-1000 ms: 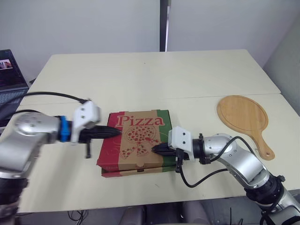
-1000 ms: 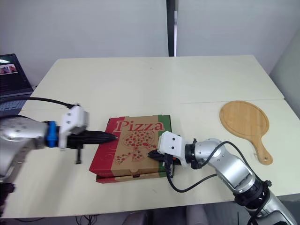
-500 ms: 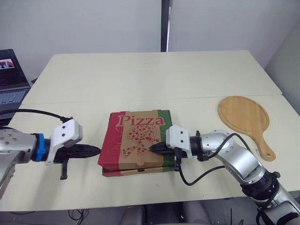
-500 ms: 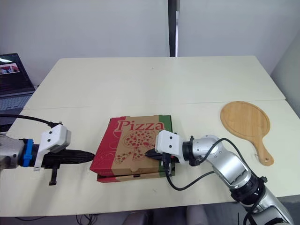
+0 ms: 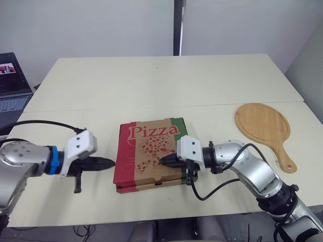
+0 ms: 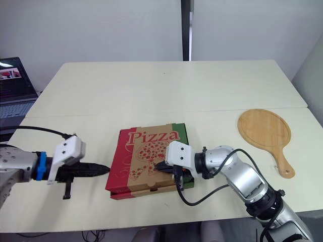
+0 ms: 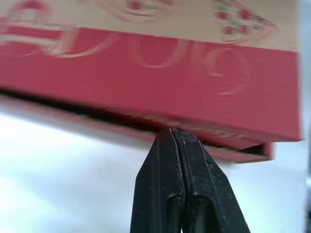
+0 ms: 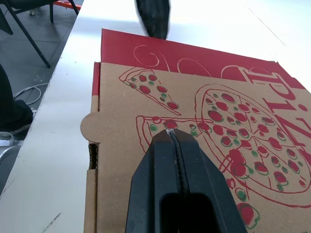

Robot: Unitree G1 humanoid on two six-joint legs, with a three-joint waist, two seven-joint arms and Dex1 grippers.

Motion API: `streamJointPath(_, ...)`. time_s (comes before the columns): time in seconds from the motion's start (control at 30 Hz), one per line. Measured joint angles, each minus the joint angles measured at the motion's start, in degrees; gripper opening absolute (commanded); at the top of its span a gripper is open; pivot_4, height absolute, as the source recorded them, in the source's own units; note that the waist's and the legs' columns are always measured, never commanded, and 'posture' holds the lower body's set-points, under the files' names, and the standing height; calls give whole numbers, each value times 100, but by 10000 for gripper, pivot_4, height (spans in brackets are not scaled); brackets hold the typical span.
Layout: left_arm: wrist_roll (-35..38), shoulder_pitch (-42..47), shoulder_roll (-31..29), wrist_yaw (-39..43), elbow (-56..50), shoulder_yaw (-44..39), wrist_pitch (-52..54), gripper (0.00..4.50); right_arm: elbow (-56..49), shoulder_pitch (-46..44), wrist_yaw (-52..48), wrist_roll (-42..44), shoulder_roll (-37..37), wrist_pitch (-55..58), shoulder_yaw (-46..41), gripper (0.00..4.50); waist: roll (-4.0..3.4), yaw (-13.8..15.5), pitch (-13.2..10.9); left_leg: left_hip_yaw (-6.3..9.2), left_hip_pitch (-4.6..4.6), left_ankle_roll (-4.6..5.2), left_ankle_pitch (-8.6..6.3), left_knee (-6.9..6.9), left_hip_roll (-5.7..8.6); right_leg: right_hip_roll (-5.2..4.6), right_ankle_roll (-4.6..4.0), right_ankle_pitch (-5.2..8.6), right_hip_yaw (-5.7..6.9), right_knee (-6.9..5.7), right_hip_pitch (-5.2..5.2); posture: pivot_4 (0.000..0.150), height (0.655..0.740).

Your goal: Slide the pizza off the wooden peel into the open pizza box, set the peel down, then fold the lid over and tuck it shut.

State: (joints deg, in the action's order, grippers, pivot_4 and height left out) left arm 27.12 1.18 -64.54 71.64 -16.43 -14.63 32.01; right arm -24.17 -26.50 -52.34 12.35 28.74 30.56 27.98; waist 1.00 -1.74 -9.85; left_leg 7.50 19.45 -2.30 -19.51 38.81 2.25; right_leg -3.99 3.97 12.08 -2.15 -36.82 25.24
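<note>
The pizza box (image 5: 146, 150) lies shut near the table's front, its printed lid facing up. My left gripper (image 5: 112, 163) is shut, and its tip (image 7: 172, 134) touches the box's red left side (image 7: 146, 73) at the seam between lid and base. My right gripper (image 5: 162, 160) is also shut, with its tip (image 8: 171, 136) resting on the lid (image 8: 243, 126) near the front edge. The wooden peel (image 5: 262, 126) lies flat and bare on the table to the right, handle toward the front.
A laptop (image 5: 10, 80) stands off the table's far left corner. A seam runs across the table (image 5: 151, 80) behind the box. Black cables trail from both wrists over the table's front.
My left gripper left the lid, drew back to the left, then came in against the box's left side. The box has shifted slightly to the right. The right gripper stays on the lid.
</note>
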Motion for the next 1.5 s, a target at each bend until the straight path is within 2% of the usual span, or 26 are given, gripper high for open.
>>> streamJointPath(0.1,318,190,16,-140,-197,-169,392,0,202,36,6,-236,-14,-207,154,376,0,-9,0,-3,0,0,0,0,1,-1,0,0,-3,2,0,1500,7400)
streamJointPath(0.2,439,185,214,-342,-596,-7,550,0,374,103,9,-471,-11,-418,278,376,-1,-13,0,-5,0,-1,0,-1,0,0,0,0,-7,1,3,1500,7400)
streamJointPath(0.43,-115,57,547,-843,-743,1005,341,0,458,237,23,-737,-27,-800,305,376,2,5,3,-3,-6,-1,0,-1,1,0,0,0,-6,1,-6,1500,7400)
streamJointPath(0.57,-322,60,649,-884,-614,1164,-38,0,517,291,25,-911,-21,-1032,320,376,-6,14,5,-3,-65,1,-2,-11,2,-3,1,5,-5,15,-72,1500,7400)
streamJointPath(0.73,110,-60,1161,-1214,-459,671,241,0,433,423,85,-801,-24,-1036,45,376,-7,17,1,16,-67,2,-2,-8,0,-2,6,8,10,27,-89,1500,7400)
streamJointPath(0.87,55,-157,1303,-1874,135,-417,217,0,2,596,408,-417,40,-631,-933,376,-9,10,-1,20,-65,0,-2,-12,0,-2,5,8,12,28,-82,1500,7400)
streamJointPath(0.97,-129,-286,1478,-2239,305,-610,93,0,-65,669,739,-388,73,-416,-1514,376,-10,8,-1,17,-64,-1,-3,-16,1,-3,5,8,9,41,-85,1500,7400)
streamJointPath(1.07,-301,-386,1786,-2462,411,-301,87,0,232,801,962,-588,323,-383,-1688,376,-8,36,-1,17,-58,-1,-3,-16,2,-4,9,5,11,58,-91,1500,7400)
streamJointPath(1.2,-342,-163,2174,-2612,411,264,154,0,710,1101,1000,-974,564,-614,-1499,376,-7,46,-1,13,-57,-1,-3,-16,1,-4,12,2,10,75,-96,1500,7400)
streamJointPath(1.5,-481,398,2418,-2727,530,771,176,0,704,1398,865,-1097,447,-716,-1213,376,-9,15,-2,13,-57,-1,-3,-17,3,-4,13,1,4,78,-96,1500,7400)
